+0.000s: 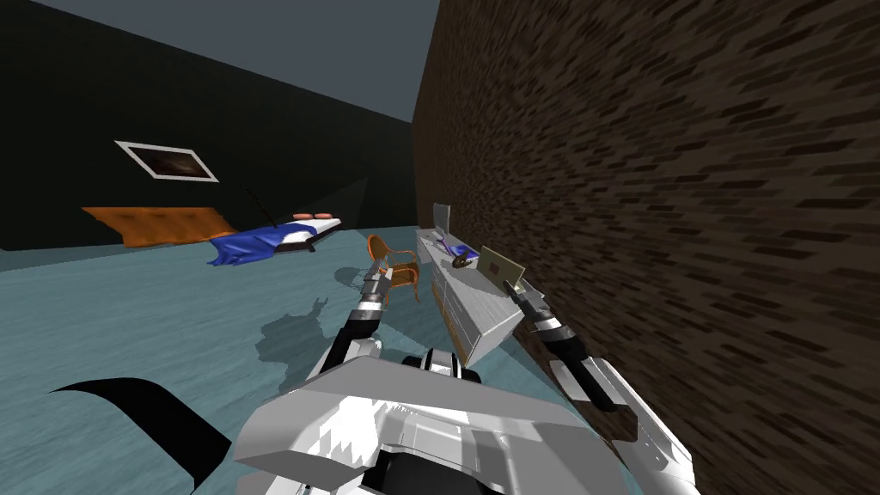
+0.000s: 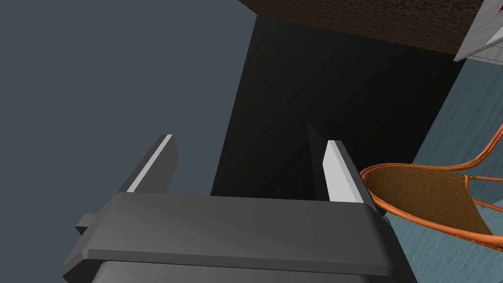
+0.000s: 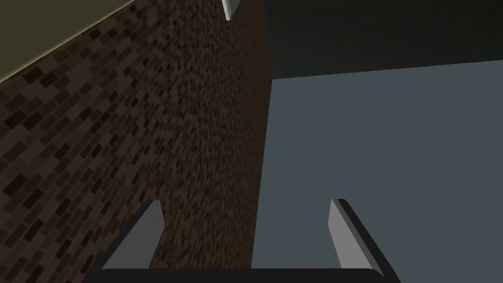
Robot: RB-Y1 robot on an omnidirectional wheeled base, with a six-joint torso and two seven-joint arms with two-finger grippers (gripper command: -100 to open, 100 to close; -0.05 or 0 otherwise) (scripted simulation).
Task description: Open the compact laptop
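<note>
Right gripper [image 3: 245,201]: 2 fingers wide apart, empty;
Laptop [image 1: 501,265]: olive slab just ahead of fingertips, on grey cabinet [image 1: 468,320];
Handling: probably light, stiff, hinged; take lid's free edge;
Left gripper [image 2: 250,140]: spread, empty

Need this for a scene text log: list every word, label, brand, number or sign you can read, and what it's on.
No text can be read anywhere.
Laptop on the white dresser: plain tan panel, no brand or mark visible.
Framed picture: dim image, no lettering can be made out.
</note>
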